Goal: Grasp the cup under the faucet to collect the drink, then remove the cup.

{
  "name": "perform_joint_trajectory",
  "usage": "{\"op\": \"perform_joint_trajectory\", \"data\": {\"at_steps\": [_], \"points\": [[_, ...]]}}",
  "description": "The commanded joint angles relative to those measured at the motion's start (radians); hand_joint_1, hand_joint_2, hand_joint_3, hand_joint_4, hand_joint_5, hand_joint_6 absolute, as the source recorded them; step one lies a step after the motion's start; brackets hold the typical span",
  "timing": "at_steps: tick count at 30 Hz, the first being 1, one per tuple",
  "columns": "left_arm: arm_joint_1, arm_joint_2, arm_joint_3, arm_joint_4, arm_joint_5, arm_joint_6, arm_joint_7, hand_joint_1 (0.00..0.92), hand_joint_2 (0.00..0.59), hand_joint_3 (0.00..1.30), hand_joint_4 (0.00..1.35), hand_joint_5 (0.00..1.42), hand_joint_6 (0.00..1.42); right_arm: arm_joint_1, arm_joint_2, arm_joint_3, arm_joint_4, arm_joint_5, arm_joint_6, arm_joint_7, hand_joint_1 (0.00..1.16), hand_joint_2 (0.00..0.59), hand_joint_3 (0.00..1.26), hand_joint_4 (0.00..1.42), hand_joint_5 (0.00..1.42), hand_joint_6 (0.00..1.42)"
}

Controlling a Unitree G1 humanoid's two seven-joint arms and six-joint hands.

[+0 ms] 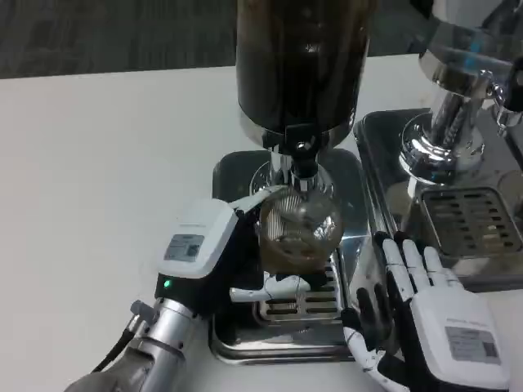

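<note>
Head view shows a white tabletop (98, 163) with two drink dispensers standing on it. The nearer dispenser (301, 65) is in the middle of the picture; its tall body is dark and its lower rim is shiny metal. Under this body a small faucet (302, 159) points downward. Directly below the faucet there is a clear cup (301, 229), and it stands over the slotted grate of a metal drip tray (278, 347). The cup looks upright, and some brownish liquid seems to be inside it, but the level I cannot tell exactly.

The left hand (214, 249) holds the cup from its left side. Its white back faces the camera, a green light shines near the wrist, and the fingers (265, 196) go around the upper part of the cup while another finger lies under it, near the grate. So this hand is clamped on the cup.

The right hand (417, 318) is at the lower right, just beside the right edge of the drip tray. Its fingers are stretched out and a little apart, pointing away from the robot, and nothing is between them. It does not touch the cup.

The second dispenser (458, 90) stands at the right behind this hand, with a clear tank above a bright metal base, on its own tray (384, 131) with a grate.
</note>
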Motion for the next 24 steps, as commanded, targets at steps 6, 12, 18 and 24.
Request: {"op": "perform_joint_trajectory", "data": {"at_steps": [6,12,18,24], "points": [[0.033,0.026,0.006,-0.014,-0.031,-0.028,-0.058,0.167,0.051,0.21,0.24,0.68,0.8,-0.01,-0.003,0.0,0.01,0.013,-0.011,-0.009,0.27,0.413,0.03,0.0,0.0,0.11],[0.037,0.033,0.016,-0.023,-0.036,-0.016,-0.067,0.154,0.051,0.18,0.19,0.64,0.74,-0.027,-0.005,-0.001,0.022,0.019,-0.016,-0.009,0.27,0.413,0.03,0.0,0.0,0.11],[0.04,0.035,0.021,-0.025,-0.04,-0.002,-0.092,0.148,0.05,0.16,0.12,0.6,0.69,-0.036,-0.008,-0.001,0.028,0.024,-0.02,-0.007,0.27,0.413,0.03,0.0,0.0,0.11],[0.04,0.034,0.029,-0.027,-0.04,0.003,-0.093,0.148,0.05,0.14,0.07,0.55,0.63,-0.048,-0.014,-0.002,0.038,0.031,-0.023,-0.008,0.27,0.413,0.03,0.0,0.0,0.11]]}}
